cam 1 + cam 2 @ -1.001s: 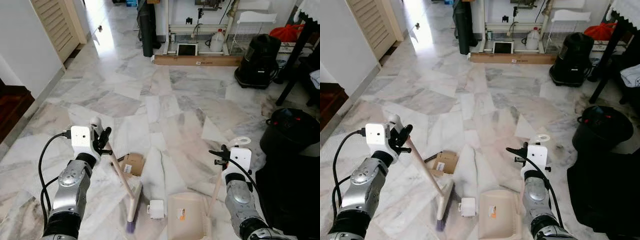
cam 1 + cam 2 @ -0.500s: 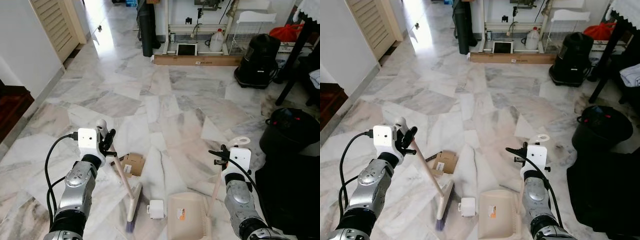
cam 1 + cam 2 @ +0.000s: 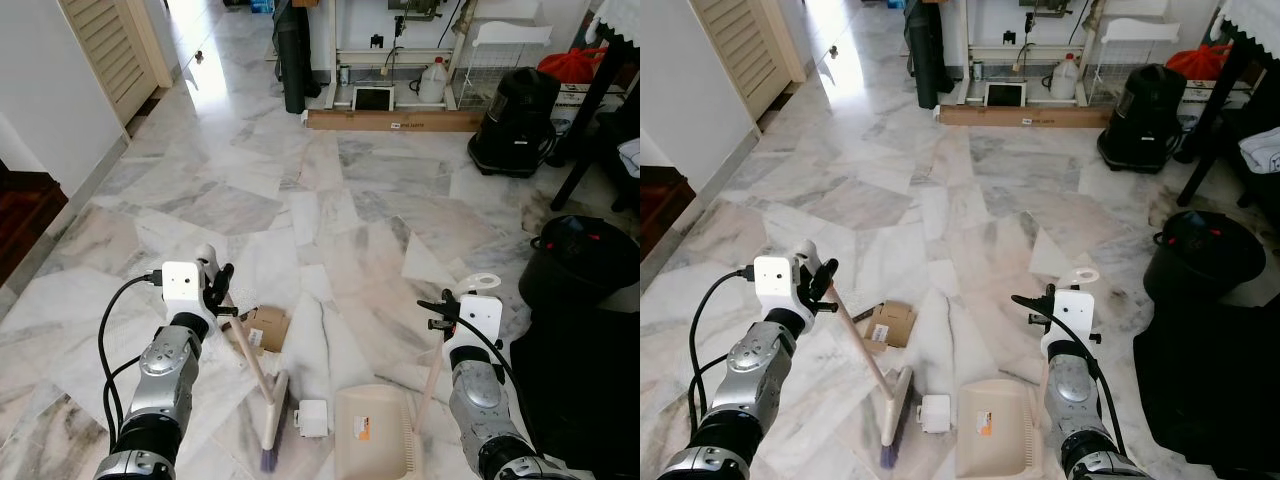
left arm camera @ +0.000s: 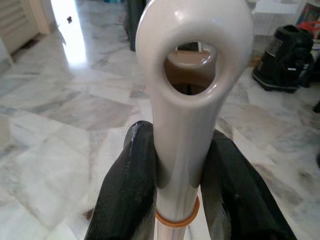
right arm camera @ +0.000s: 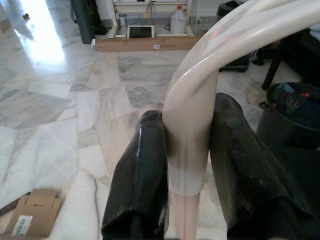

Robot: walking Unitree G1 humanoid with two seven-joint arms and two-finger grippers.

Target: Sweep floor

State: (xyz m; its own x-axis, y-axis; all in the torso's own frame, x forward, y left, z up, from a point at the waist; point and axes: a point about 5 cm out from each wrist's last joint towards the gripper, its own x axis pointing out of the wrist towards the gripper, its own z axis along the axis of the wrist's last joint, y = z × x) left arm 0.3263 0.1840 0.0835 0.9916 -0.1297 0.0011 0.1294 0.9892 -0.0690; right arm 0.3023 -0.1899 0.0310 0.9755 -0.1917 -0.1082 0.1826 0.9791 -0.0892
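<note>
Below my left gripper [image 3: 219,290], the broom [image 3: 262,385] is slanting down and toward my right side, its bristle head resting on the marble floor [image 3: 330,190]. Both fingers [image 4: 131,175] are clamping the pale handle just under its hanging loop. My right gripper [image 3: 438,312] is likewise closing on the upright handle of the dustpan [image 3: 372,432], whose cream tray is lying flat on the floor below and just inboard of that gripper.

Findings on progress: a small white box [image 3: 312,417] is sitting between the bristles and the dustpan's near edge, close to both but not yet inside the tray. A flattened cardboard piece [image 3: 262,326] is lying just beyond the broom shaft, outside the bristles' reach, to the inner side of my left gripper. The tray holds no loose debris that I can make out.

Judgement: collection is barely underway. I am still needing to push the white box into the pan, then gather the cardboard.
</note>
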